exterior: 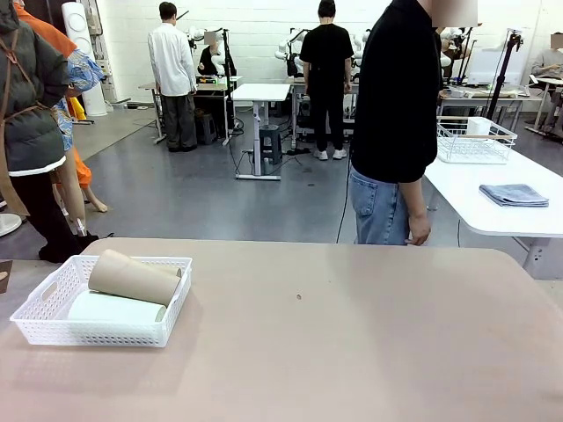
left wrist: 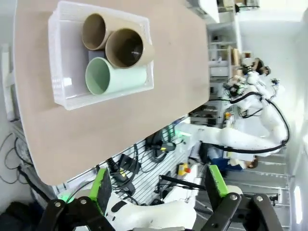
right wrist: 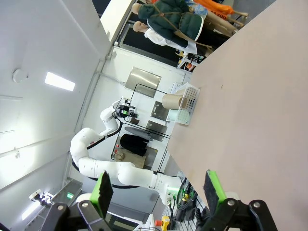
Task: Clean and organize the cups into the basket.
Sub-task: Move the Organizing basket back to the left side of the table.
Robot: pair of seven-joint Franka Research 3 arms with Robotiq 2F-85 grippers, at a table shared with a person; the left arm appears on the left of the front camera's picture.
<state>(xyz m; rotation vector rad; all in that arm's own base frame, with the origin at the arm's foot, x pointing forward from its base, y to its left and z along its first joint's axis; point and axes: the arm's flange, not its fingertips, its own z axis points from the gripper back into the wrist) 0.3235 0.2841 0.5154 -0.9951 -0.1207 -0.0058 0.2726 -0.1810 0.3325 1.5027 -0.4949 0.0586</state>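
Note:
The white lattice basket [exterior: 88, 332] sits at the table's far left. Inside it a pale mint cup [exterior: 114, 308] lies on its side, with a tan cup [exterior: 134, 277] lying across the top. From above, the left wrist view shows the basket [left wrist: 62, 94] holding two tan cups [left wrist: 96, 31] [left wrist: 127, 48] and the mint cup [left wrist: 113, 77], mouths toward the camera. My left gripper [left wrist: 159, 190] hangs high off the table's edge, open and holding nothing. My right gripper [right wrist: 159, 190] is also open and holding nothing, far from the basket [right wrist: 191, 96] and the tan cup [right wrist: 173, 101].
A person in a black shirt [exterior: 400, 123] stands at the table's far side, right of centre, arms down. Behind on the right, a white table [exterior: 493, 220] carries a wire basket [exterior: 475, 141] and a folded grey cloth [exterior: 514, 194]. A small speck [exterior: 298, 296] marks the tabletop.

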